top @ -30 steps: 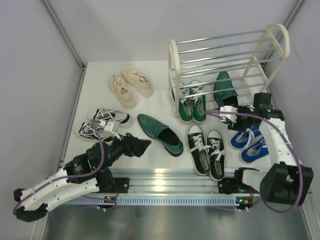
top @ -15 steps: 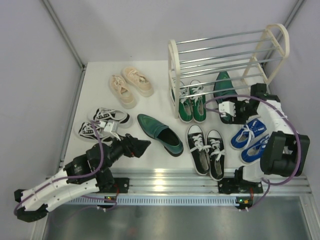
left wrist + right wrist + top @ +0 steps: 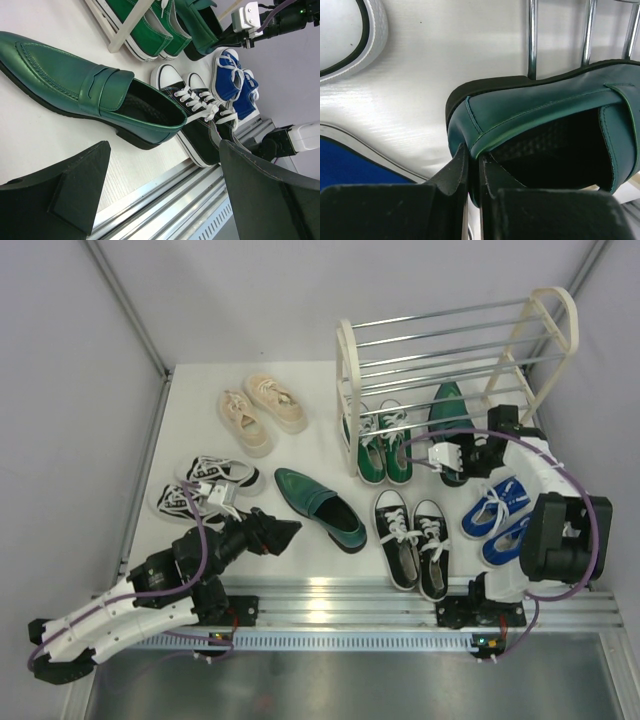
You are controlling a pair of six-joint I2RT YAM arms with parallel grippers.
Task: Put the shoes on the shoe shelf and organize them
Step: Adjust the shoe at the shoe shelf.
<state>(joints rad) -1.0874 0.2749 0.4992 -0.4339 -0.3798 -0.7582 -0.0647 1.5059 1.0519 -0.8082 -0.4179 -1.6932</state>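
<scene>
The shoe shelf point(image 3: 347, 370) stands at the back right. A pair of green canvas sneakers point(image 3: 385, 445) and one dark green loafer point(image 3: 447, 410) lie under its lowest rods point(image 3: 532, 35). My right gripper point(image 3: 465, 462) is shut on that loafer's point(image 3: 545, 107) heel rim, one finger inside and one outside point(image 3: 472, 175). The other loafer point(image 3: 320, 508) lies mid-table, just ahead of my left gripper point(image 3: 285, 530), which is open and empty point(image 3: 165, 200). This loafer point(image 3: 90, 95) is large in the left wrist view.
Black sneakers point(image 3: 412, 540) lie near the front rail. Blue sneakers point(image 3: 497, 520) sit under the right arm. Cream sneakers point(image 3: 262, 412) are at the back left, striped sneakers point(image 3: 205, 485) at the left. Metal rails point(image 3: 340, 600) run along the near edge.
My right gripper has moved left to the loafer's heel under the shelf and shut on its rim. The left arm has not moved.
</scene>
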